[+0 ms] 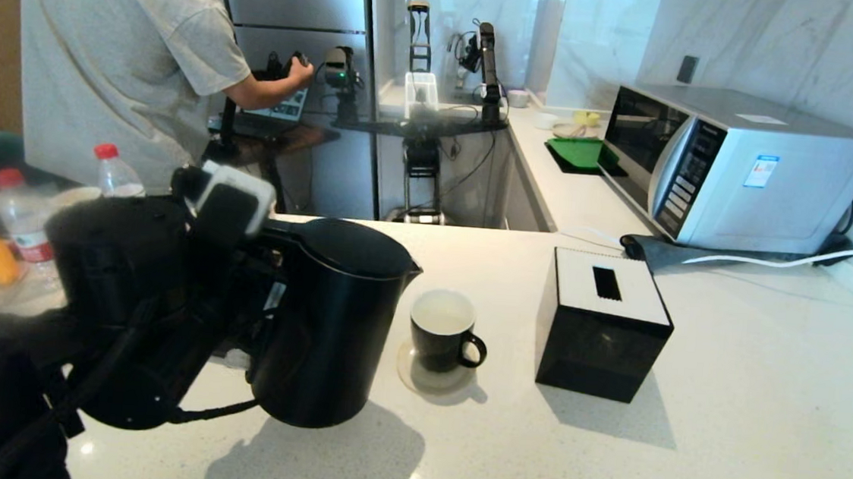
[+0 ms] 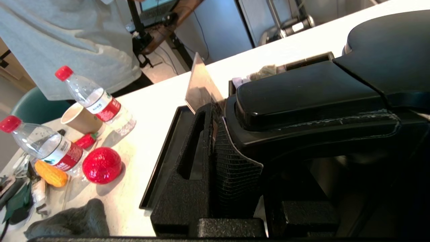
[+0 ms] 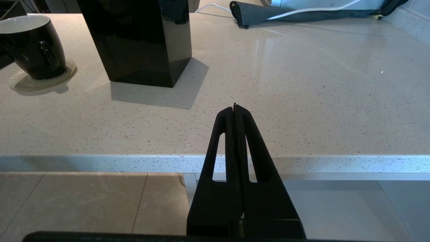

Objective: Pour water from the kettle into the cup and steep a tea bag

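1. Spanning the whole foreground: pale speckled desk (image 1: pixel 725 415), bearing most items below.
2. Standing at the far right against the wall: silver microwave (image 1: pixel 736 169), dark cloth (image 1: pixel 669 252) with a white cable lying before it.
3. Tilted slightly toward the cup, spout pointing right: matte black kettle (image 1: pixel 328 323), lid shut, held up left of centre above the desk.
4. Clamped around the kettle's loop handle from the left side: left pincer (image 2: pixel 242 168), narrowed onto the handle; mesh-padded finger pressed against the handle in the left wrist view.
5. Standing right of the cup, apart from it: black box (image 1: pixel 602 326) with white top and a slot.
6. Parked off the desk's near edge, pointing at the desk: right pincer (image 3: pixel 234 109), tips pressed together, gripping nothing.
7. Resting upright on a round pale coaster (image 1: pixel 435 377), just right of the kettle's spout: black cup (image 1: pixel 442 330), white inside, ear handle turned right; contents not discernible.
8. Clustered at the far left: two clear bottles with red caps (image 2: pixel 97 101), beige paper cup (image 2: pixel 79 117), red ball-like item (image 2: pixel 101 165), orange item (image 2: pixel 50 173).
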You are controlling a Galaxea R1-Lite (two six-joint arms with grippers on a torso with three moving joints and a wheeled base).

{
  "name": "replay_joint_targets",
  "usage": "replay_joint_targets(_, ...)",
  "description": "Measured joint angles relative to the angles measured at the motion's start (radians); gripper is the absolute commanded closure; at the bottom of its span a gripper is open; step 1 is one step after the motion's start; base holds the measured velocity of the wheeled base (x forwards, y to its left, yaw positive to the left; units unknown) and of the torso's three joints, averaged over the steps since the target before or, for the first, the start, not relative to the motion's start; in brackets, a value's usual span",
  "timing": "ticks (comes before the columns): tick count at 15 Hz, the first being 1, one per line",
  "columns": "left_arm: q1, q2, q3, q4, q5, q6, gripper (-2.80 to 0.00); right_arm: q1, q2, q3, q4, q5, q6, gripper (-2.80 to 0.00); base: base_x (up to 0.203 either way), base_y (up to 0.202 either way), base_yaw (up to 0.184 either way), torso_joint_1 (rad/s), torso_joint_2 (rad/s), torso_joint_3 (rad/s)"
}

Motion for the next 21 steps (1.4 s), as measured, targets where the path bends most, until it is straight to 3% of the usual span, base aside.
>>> replay_joint_targets(10, -0.002, 0.024, -0.088, 0.139, 0.07, 0.0, 0.0, 0.0, 0.0, 0.0, 0.0, 0.0, 0.0, 0.0, 0.0, 0.0, 0.0, 0.0, 0.0, 0.0)
replay_joint_targets(21, -0.002, 0.053, -0.18, 0.266, 0.08, 0.001, 0.0, 0.0, 0.0, 0.0, 0.0, 0.0, 0.0, 0.0, 0.0, 0.0, 0.0, 0.0, 0.0, 0.0)
